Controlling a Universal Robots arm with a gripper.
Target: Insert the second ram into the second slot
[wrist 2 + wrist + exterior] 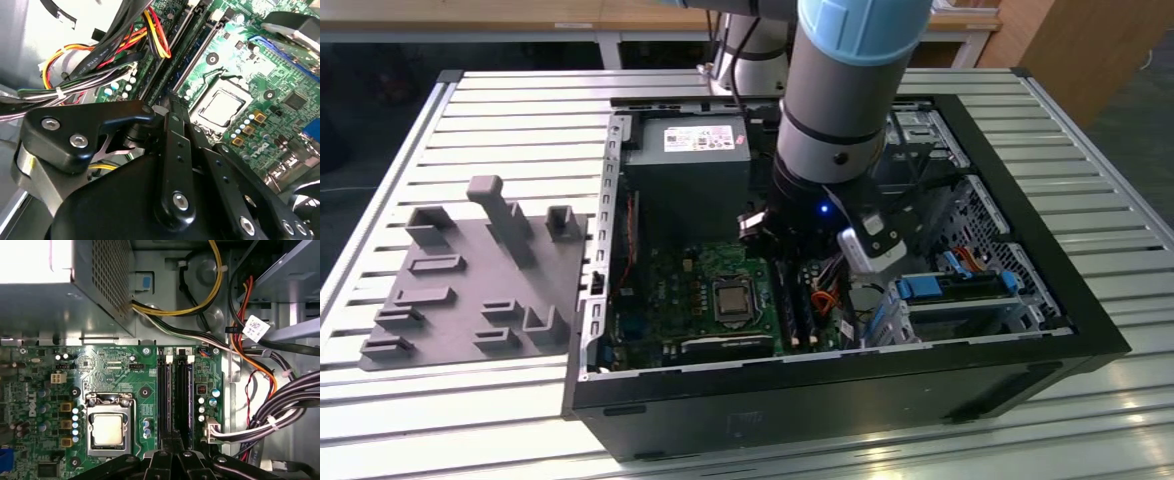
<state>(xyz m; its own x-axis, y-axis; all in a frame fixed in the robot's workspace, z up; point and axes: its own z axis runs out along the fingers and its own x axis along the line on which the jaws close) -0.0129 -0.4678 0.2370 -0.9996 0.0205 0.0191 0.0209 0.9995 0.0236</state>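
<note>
1. Black linkage-fingered gripper (pixel 172 460) hangs low inside the open black computer case (pixel 854 385), directly over the two long dark memory slots (pixel 176 395).
2. Its fingers are closed.
3. Second ram's position cannot be told; it is presumably seated.

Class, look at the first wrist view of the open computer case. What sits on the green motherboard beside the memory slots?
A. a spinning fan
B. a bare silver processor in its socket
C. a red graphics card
B: the processor lies uncovered in its socket on the motherboard, beside the memory slots.
</note>
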